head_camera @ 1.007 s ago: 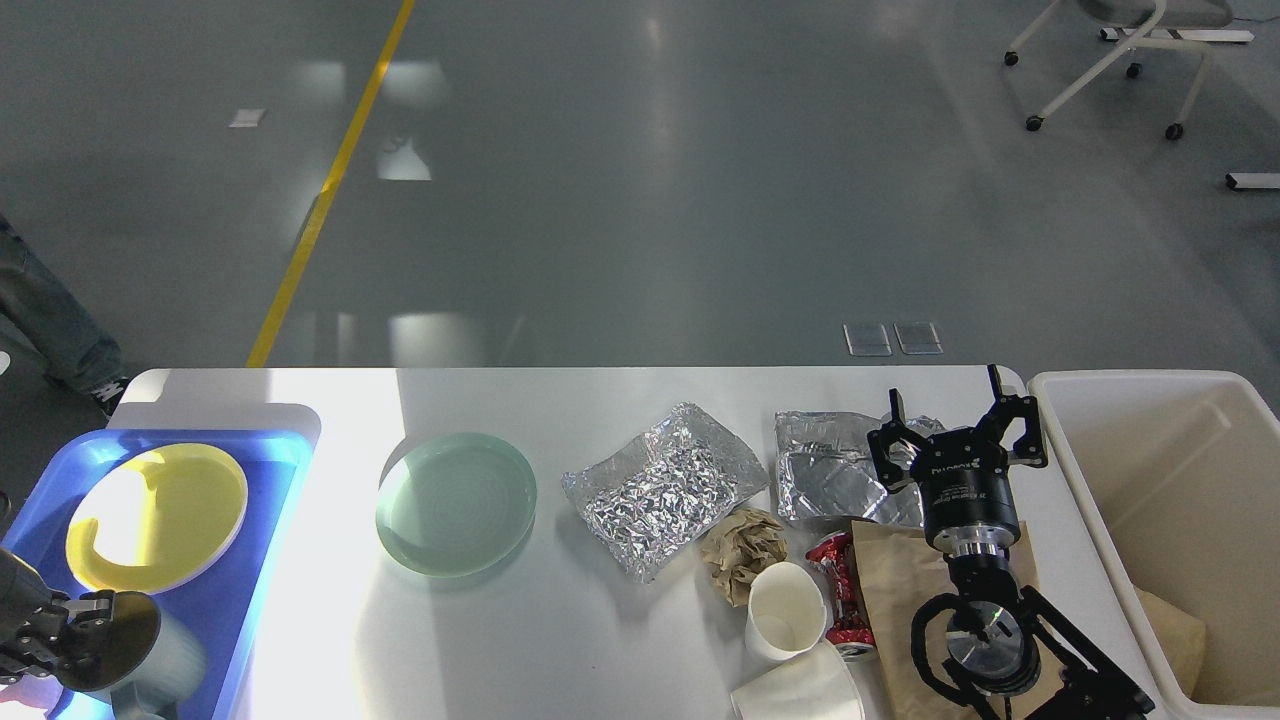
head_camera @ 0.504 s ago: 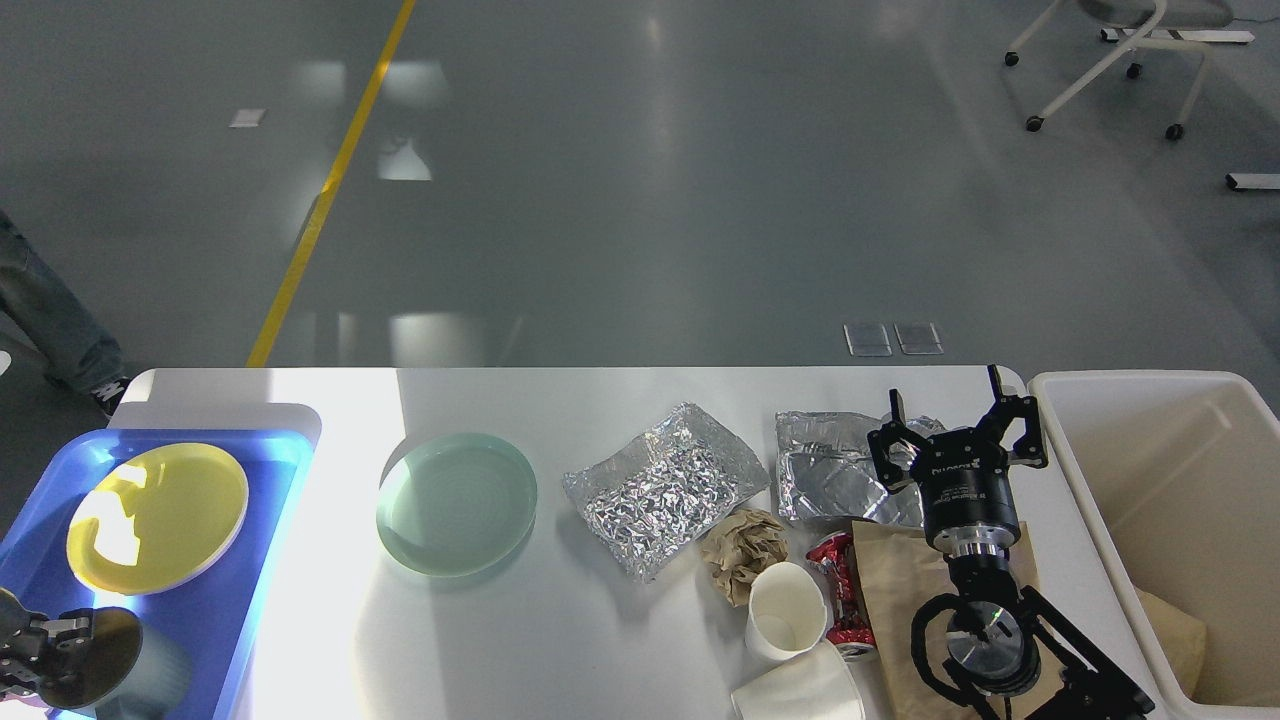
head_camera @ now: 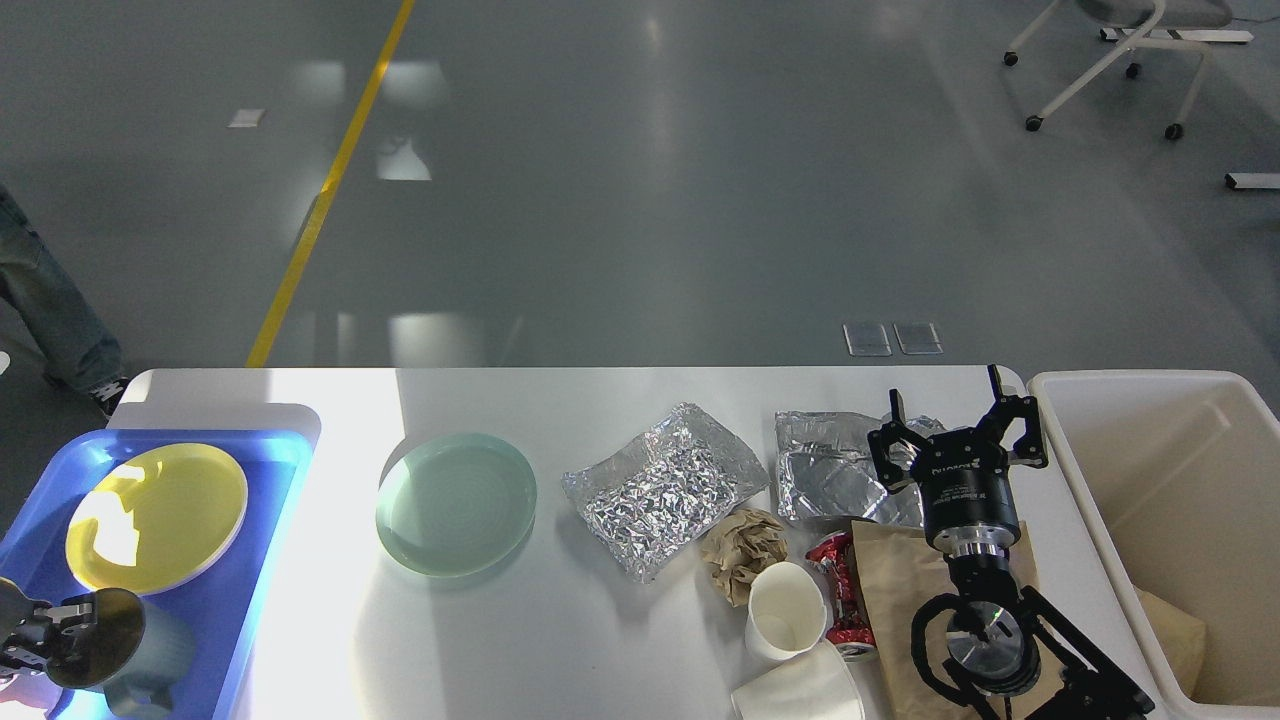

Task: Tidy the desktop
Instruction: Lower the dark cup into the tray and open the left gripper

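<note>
The white desktop (head_camera: 620, 640) carries a pale green plate (head_camera: 456, 503), crumpled foil (head_camera: 662, 485), a flattened foil tray (head_camera: 835, 480), a brown paper ball (head_camera: 742, 550), two white paper cups (head_camera: 785, 610), a crushed red can (head_camera: 838, 590) and a brown paper bag (head_camera: 895, 580). My right gripper (head_camera: 955, 412) stands open above the foil tray's right end, holding nothing. At the lower left my left gripper (head_camera: 45, 638) is shut on the rim of a grey-green mug (head_camera: 150, 650) over the blue tray (head_camera: 270, 520).
A yellow plate (head_camera: 157, 515) lies in the blue tray. A beige bin (head_camera: 1100, 520) stands off the table's right end with brown paper inside. A person's leg (head_camera: 50, 310) shows at the far left, and a chair (head_camera: 1110, 60) at the back right.
My left gripper and the mug dropped toward the lower left corner, then shifted slightly right; more of the mug's body and handle shows now. The right arm has not moved.
</note>
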`<state>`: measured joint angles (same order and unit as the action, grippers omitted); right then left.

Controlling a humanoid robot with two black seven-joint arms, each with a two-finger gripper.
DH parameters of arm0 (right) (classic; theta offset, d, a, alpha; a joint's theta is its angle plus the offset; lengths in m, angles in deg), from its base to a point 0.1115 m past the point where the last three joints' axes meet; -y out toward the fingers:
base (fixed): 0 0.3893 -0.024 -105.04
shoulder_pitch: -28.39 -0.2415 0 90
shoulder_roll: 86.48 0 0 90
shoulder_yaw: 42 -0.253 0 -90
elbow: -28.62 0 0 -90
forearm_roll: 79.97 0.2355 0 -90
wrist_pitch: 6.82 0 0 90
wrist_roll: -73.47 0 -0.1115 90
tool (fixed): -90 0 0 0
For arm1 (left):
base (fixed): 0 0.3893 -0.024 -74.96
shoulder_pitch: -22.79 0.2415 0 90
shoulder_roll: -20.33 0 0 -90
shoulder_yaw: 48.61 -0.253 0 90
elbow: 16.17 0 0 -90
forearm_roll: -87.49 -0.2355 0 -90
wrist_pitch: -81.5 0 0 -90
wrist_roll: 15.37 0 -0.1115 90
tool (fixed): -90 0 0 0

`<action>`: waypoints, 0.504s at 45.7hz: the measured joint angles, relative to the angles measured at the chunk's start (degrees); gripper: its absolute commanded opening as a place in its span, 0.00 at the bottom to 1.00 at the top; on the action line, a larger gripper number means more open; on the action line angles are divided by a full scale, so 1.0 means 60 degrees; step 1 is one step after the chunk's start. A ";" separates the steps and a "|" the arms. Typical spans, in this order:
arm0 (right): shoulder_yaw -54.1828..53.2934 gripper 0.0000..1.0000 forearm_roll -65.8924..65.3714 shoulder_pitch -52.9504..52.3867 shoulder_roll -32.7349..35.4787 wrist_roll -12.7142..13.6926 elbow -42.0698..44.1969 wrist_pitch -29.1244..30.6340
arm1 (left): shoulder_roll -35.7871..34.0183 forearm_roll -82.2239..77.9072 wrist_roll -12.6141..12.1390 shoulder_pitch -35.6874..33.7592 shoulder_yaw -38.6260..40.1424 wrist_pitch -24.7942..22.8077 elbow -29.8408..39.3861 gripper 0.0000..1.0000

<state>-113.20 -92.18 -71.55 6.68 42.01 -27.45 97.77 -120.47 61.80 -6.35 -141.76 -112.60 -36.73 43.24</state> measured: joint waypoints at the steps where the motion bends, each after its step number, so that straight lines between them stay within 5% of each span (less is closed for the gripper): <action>1: 0.0000 1.00 0.0000 -0.0001 0.0000 0.0000 0.0000 0.0000 | 0.0005 0.0002 0.0000 0.0001 0.0004 0.0031 0.0000 0.73; 23: 0.0000 1.00 0.0004 -0.0003 0.0000 0.0000 0.0000 0.0000 | 0.0062 0.0002 0.0033 0.0003 0.0016 0.0023 0.0030 0.86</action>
<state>-113.20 -92.16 -71.56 6.68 42.01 -27.45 97.77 -120.09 61.82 -6.15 -141.74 -112.50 -36.59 43.42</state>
